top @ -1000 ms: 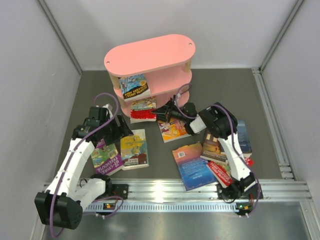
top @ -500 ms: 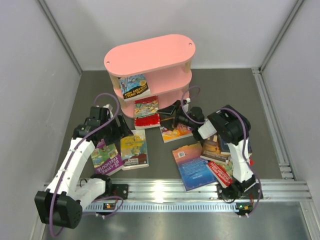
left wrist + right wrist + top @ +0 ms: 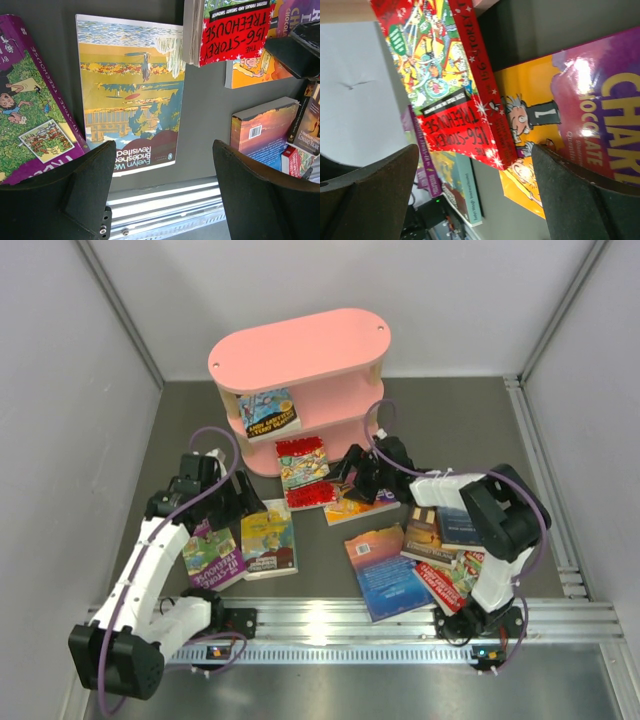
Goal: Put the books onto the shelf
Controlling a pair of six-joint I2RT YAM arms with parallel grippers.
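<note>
The pink shelf [image 3: 300,350] stands at the back, with one blue-and-yellow book [image 3: 268,410] on its middle tier. A red book [image 3: 303,472] [image 3: 450,85] [image 3: 232,30] has its far end on the bottom tier and sticks out forward. Just right of it my right gripper [image 3: 348,475] [image 3: 475,195] is open and empty, over a yellow-and-purple book [image 3: 362,504] [image 3: 570,125]. My left gripper [image 3: 243,505] [image 3: 165,200] hangs open and empty above a yellow book [image 3: 268,537] [image 3: 127,95] and a purple book [image 3: 213,558] [image 3: 25,100].
A blue book [image 3: 385,570] lies on the dark floor in front of the right arm. Several more books are piled at the right [image 3: 450,540]. An aluminium rail [image 3: 330,625] runs along the near edge and grey walls close in both sides.
My right gripper opened and let go of the red book, then drew back to the right. The red book now rests half on the bottom tier. The left arm has not moved.
</note>
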